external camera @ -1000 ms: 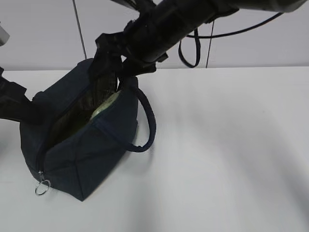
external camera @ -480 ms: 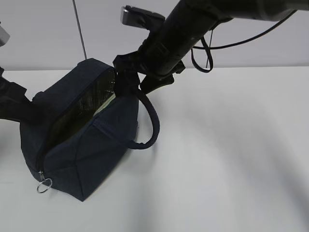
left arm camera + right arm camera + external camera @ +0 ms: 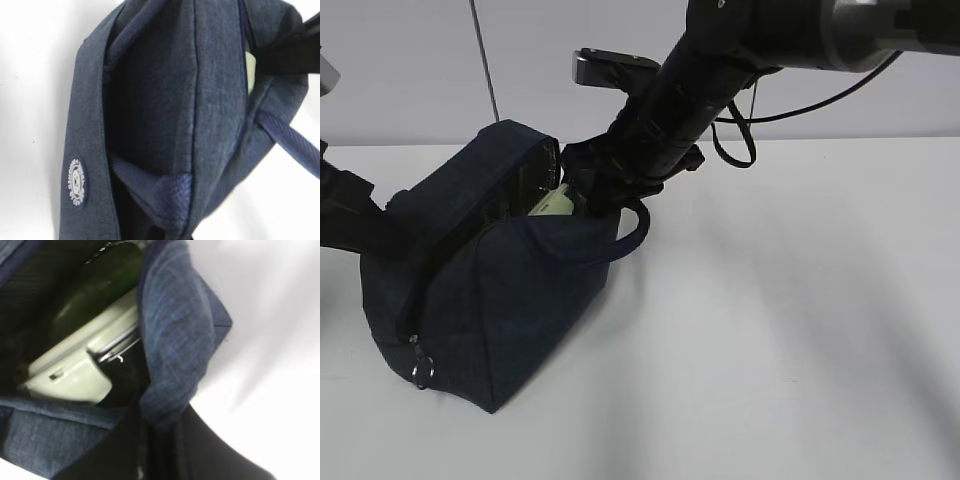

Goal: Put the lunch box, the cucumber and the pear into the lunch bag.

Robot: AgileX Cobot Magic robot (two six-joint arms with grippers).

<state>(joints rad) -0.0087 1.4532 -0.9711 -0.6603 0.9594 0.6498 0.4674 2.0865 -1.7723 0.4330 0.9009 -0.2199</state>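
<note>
The lunch bag (image 3: 490, 290) sits on the white table (image 3: 800, 300) at about 9 o'clock in the exterior view, its open mouth facing 1 o'clock. The right gripper (image 3: 595, 185) reaches down to the mouth from 1 o'clock and, judging by the right wrist view, is clamped on the near wall of the bag at the rim, fabric bunched between its dark fingers (image 3: 150, 450). That hold probably serves to pull the opening wide or keep the wall up, so that what lies inside does not slide out.

Inside, the lunch box (image 3: 75, 367) lies tilted, its pale sage-green lid facing the camera and a clear base edge glinting beneath. The cucumber (image 3: 100, 287), dark green and smooth, rests just behind it at 12 o'clock, touching or nearly so. The pear is not visible; it may lie deeper in shadow, but I cannot tell.

The left wrist view shows only navy fabric, a round badge (image 3: 76, 182) and a loop handle (image 3: 290, 145); the left gripper is shut, most likely pinching the bag's fabric.
</note>
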